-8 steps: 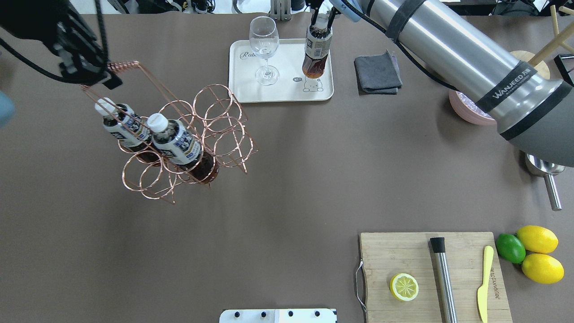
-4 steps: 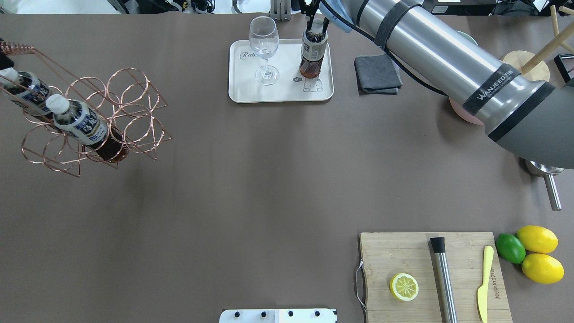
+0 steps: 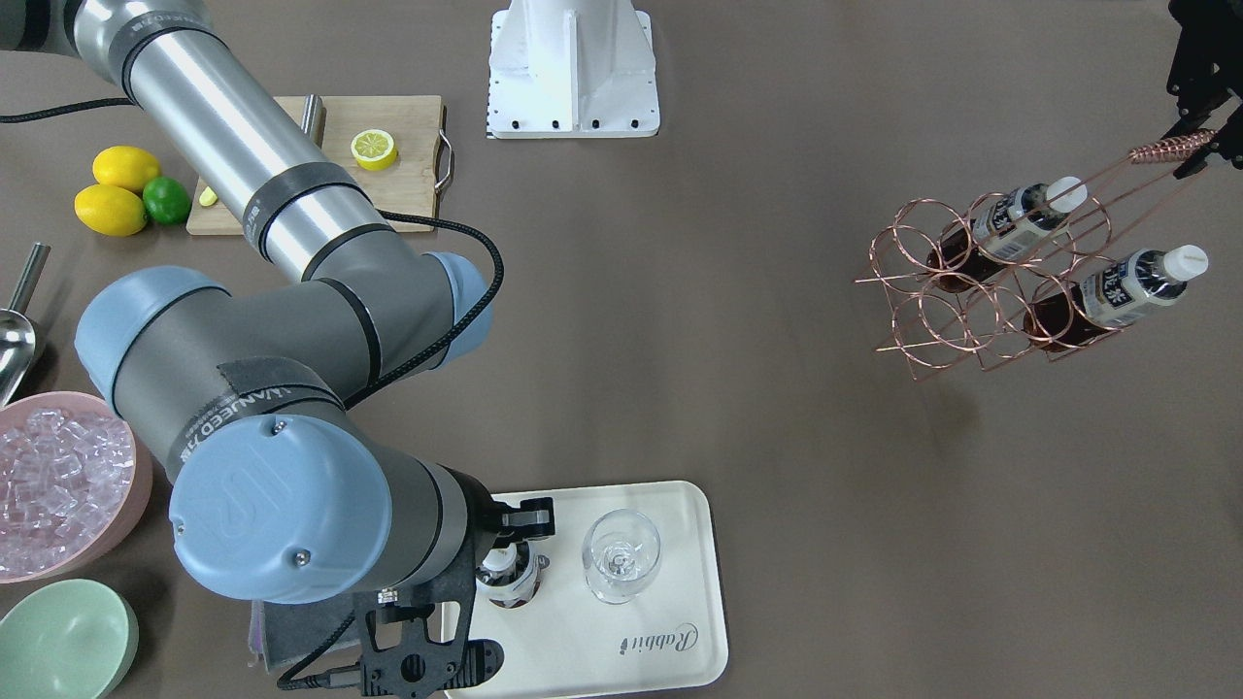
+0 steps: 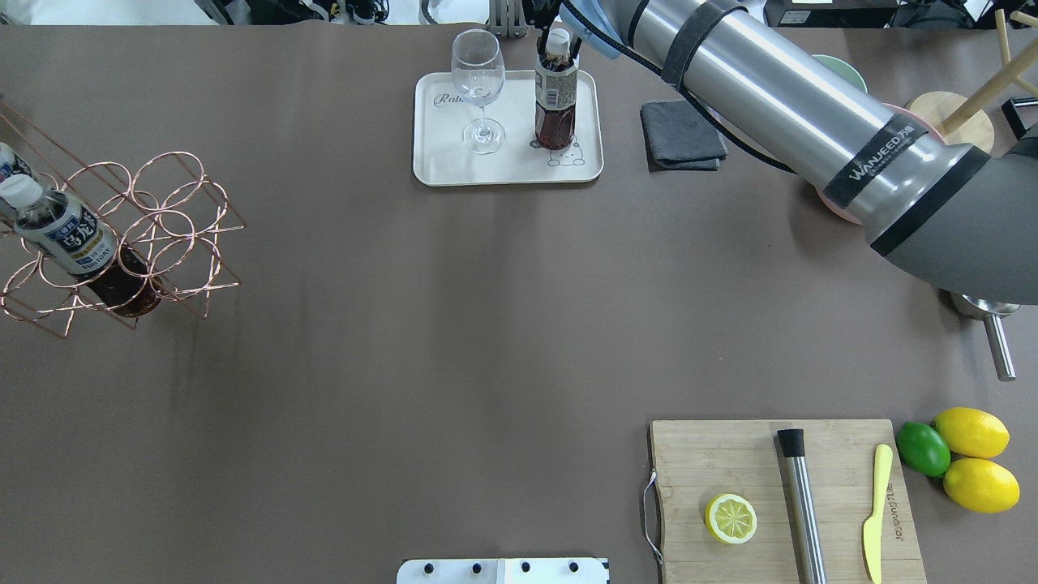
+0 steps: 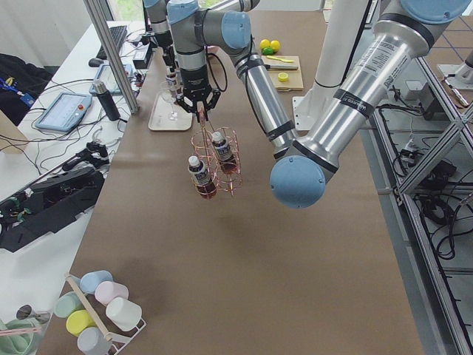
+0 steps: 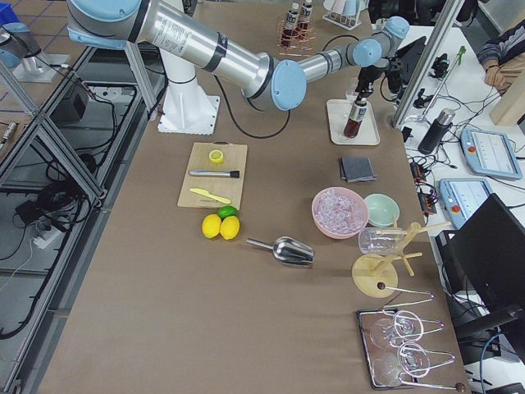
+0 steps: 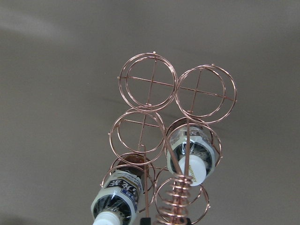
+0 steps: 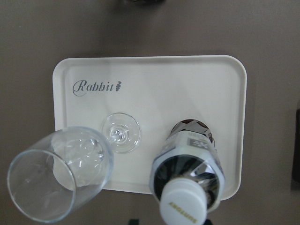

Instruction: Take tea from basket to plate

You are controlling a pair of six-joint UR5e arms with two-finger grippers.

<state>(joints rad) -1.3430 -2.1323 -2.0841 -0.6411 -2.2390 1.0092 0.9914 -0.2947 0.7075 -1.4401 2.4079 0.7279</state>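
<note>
Tea bottle (image 4: 555, 97) upright on tray (image 4: 438, 166), far desk (image 4: 486, 324) edge; right fingers' (image 3: 526, 517) grip unclear. Left fingers (image 3: 1194, 97) pinch tilted basket's (image 3: 983, 291) handle (image 3: 1170, 149): its 2 bottles (image 3: 1102, 291) cld slip out.

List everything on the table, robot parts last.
tea bottles: three, brown; one on plate, two in basket
basket: one, copper, hanging, left
plate: one, cream, far edge
stemmed glass: one, clear, on plate
cloth: one, grey, beside plate
cutting board: one, wooden, near edge
lemon half, metal rod, yellow knife: one each, on board
lemons: two, yellow; lime: one, green; beside board
bowls: two, pink with ice, green, right end
scoop: one, silver, near bowls
left gripper: shut on basket
right gripper: at upright bottle's cap
</note>
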